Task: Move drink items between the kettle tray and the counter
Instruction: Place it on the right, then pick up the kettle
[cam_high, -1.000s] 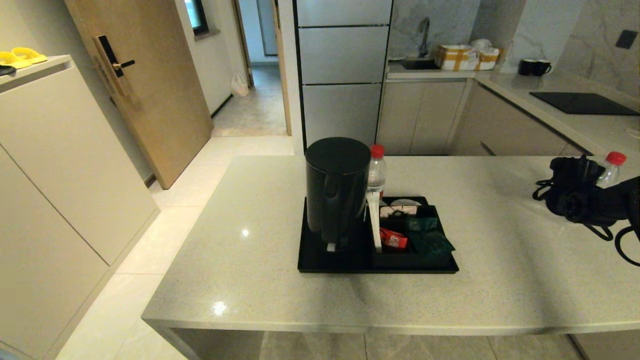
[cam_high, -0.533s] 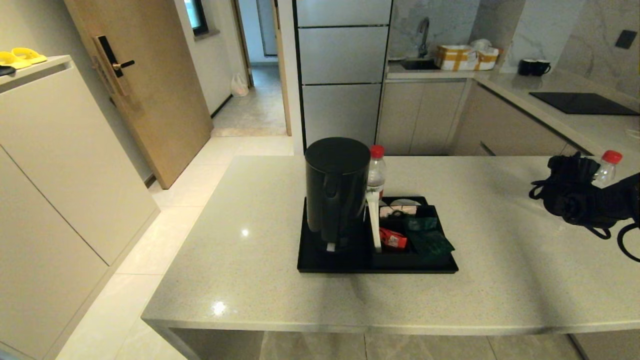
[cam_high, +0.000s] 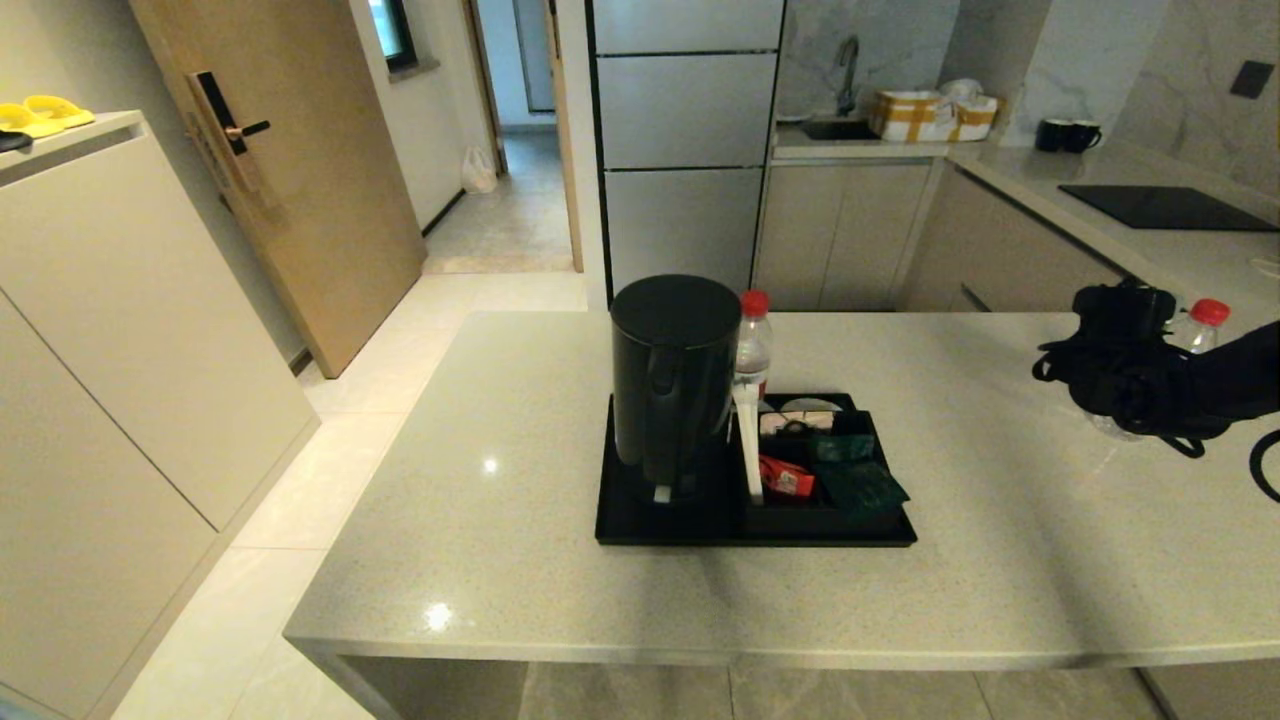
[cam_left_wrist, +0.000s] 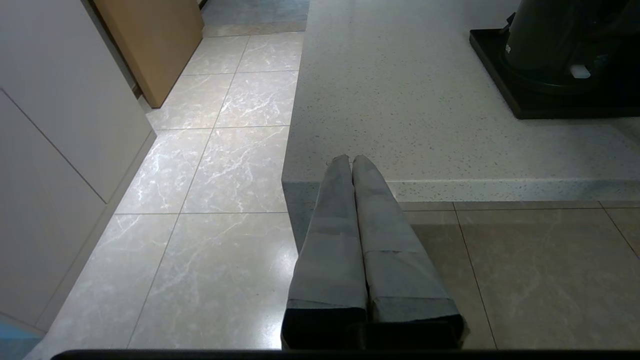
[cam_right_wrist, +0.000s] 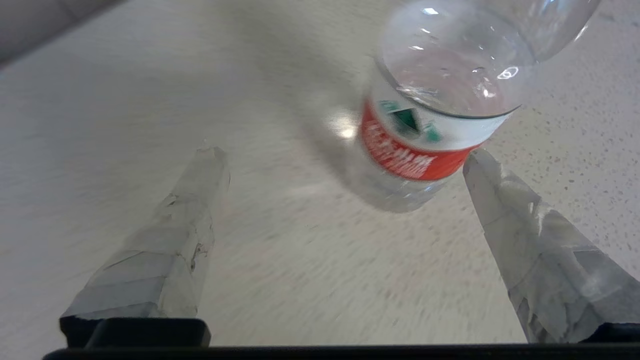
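The black kettle (cam_high: 672, 380) stands on the black tray (cam_high: 640, 528) in the middle of the beige counter (cam_high: 500, 480). A red-capped bottle (cam_high: 753, 345) stands right behind the kettle. A dark green packet (cam_high: 866, 488) lies on the sachet box (cam_high: 800, 515). A second bottle (cam_high: 1207, 322) is at the counter's far right, behind my right arm's wrist (cam_high: 1130, 375). My right gripper (cam_right_wrist: 345, 152) is open low over the counter. That bottle (cam_right_wrist: 425, 145) leans just beyond the fingertips, its label next to one fingertip (cam_right_wrist: 477, 162). The left gripper (cam_left_wrist: 351, 159) is shut and empty, parked at the counter's front left corner.
An L-shaped worktop with a black cooktop (cam_high: 1165, 205), two dark mugs (cam_high: 1065, 133) and a sink lies behind the counter. The counter's thick front edge (cam_left_wrist: 500, 190) runs ahead of the left gripper, with tiled floor (cam_left_wrist: 200, 200) below.
My right gripper has moved left across the counter and slightly away from me. The far-right bottle's cap has shifted left with it. The left arm, kettle and tray have not moved.
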